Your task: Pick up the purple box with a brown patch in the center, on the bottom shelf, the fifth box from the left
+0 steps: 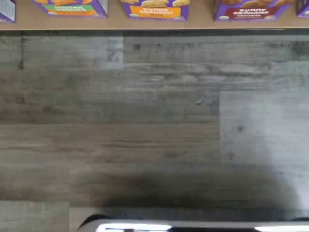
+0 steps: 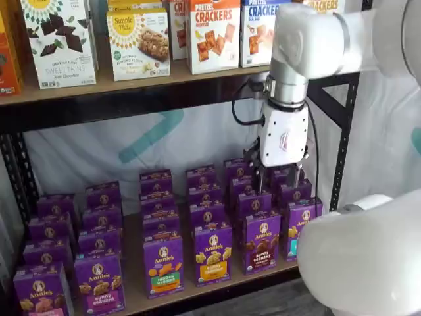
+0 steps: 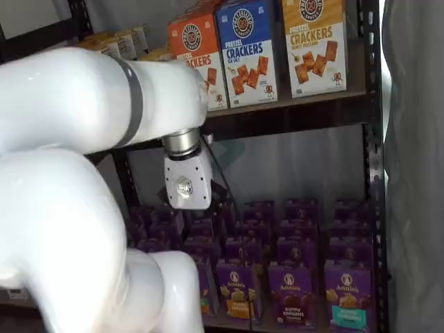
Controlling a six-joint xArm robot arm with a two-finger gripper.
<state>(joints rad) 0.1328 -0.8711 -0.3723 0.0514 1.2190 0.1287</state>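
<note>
Several rows of small purple cartons fill the bottom shelf point(image 2: 135, 299), and the purple box point(image 2: 261, 241) with the dark brown crackers and maroon band stands upright in the front row, toward the right end of the board. In the other shelf view the same purple box point(image 3: 289, 294) sits between a yellow-banded carton point(image 3: 235, 291) and a teal-banded carton point(image 3: 347, 294). In the wrist view its lower front point(image 1: 250, 10) shows at the shelf's edge, with the word "Chocolate" just readable, beside the yellow-banded one point(image 1: 154, 9). Grey plank flooring point(image 1: 145, 121) fills most of that view.

The gripper point(image 2: 279, 176) hangs on the white arm point(image 2: 309, 39) over the floor in front of the shelf, well clear of the purple box and touching nothing. Its black fingers point(image 2: 262, 178) point down, with cartons visible between them, so they seem to stand apart, though the dark background makes that hard to be sure of; I cannot tell their state. In the other shelf view only the white body point(image 3: 186, 182) shows clearly.

On the upper shelf point(image 2: 131, 82) stand cracker boxes point(image 2: 214, 33) and a Sweet Thins box point(image 2: 58, 41).
</note>
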